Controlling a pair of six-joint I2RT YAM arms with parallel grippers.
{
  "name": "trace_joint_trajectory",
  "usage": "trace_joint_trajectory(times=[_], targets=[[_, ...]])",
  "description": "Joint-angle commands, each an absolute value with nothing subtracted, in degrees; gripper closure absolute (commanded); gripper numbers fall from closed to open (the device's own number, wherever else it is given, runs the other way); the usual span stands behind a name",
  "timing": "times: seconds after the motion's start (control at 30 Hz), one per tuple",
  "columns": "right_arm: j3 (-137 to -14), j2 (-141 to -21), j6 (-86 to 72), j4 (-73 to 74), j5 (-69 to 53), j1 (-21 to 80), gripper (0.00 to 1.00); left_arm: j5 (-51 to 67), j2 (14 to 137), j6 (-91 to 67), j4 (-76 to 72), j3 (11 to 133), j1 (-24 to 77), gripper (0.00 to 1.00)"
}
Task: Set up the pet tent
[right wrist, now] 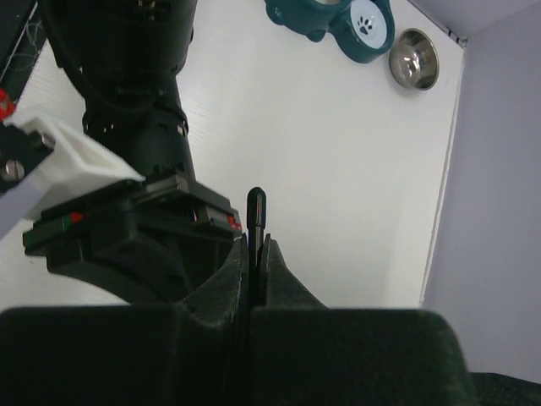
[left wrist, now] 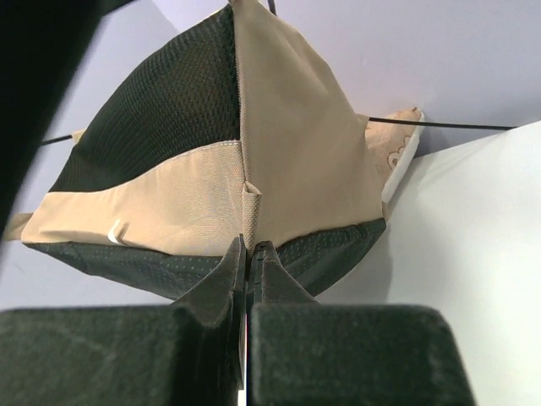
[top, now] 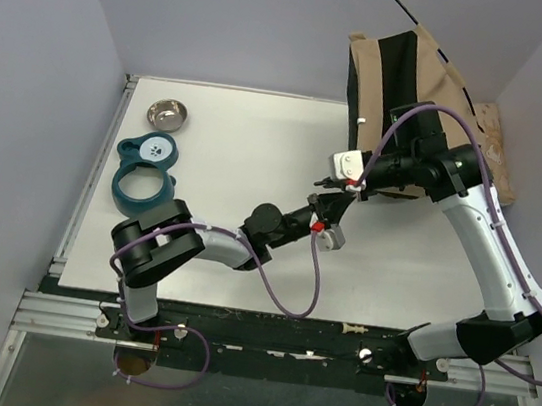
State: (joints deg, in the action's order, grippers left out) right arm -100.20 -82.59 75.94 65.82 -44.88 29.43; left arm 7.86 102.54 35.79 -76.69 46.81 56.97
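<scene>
The tan and black pet tent (top: pixel 410 76) rests just beyond the left fingers (left wrist: pixel 239 258), which are pressed together; I cannot tell whether they pinch anything. The right fingers (right wrist: pixel 264 258), close by, clench a thin black pole tip (right wrist: pixel 256 203). A steel bowl (top: pixel 166 114) and a teal feeder (top: pixel 133 151) lie close together on the tabletop (top: pixel 250 139).

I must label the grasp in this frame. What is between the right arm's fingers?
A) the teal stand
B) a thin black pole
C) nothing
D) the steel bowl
B: the right wrist view shows the right arm's fingers closed on a thin black pole, its rounded tip above them; the steel bowl and teal stand lie far off.
</scene>
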Motion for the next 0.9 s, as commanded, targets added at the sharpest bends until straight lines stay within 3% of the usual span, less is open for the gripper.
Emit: trace_joint_trajectory(times=[0.0,0.4,0.87], targets=[[-99.3,-80.8,83.7,73.2,-37.9,23.1,0.99,6.1,99.5,34.9,-96.9,42.5,55.3,1.0],[-98.2,-82.1,91.4,77.2,-34.3,15.3,0.99,8.3,95.6,30.1,-94.5,38.5,52.1,1.0],[-95.5,-81.9,94.0,73.5,-28.7,13.1,0.99,10.2,92.2,27.4,-91.7,36.8,50.6,1.0]])
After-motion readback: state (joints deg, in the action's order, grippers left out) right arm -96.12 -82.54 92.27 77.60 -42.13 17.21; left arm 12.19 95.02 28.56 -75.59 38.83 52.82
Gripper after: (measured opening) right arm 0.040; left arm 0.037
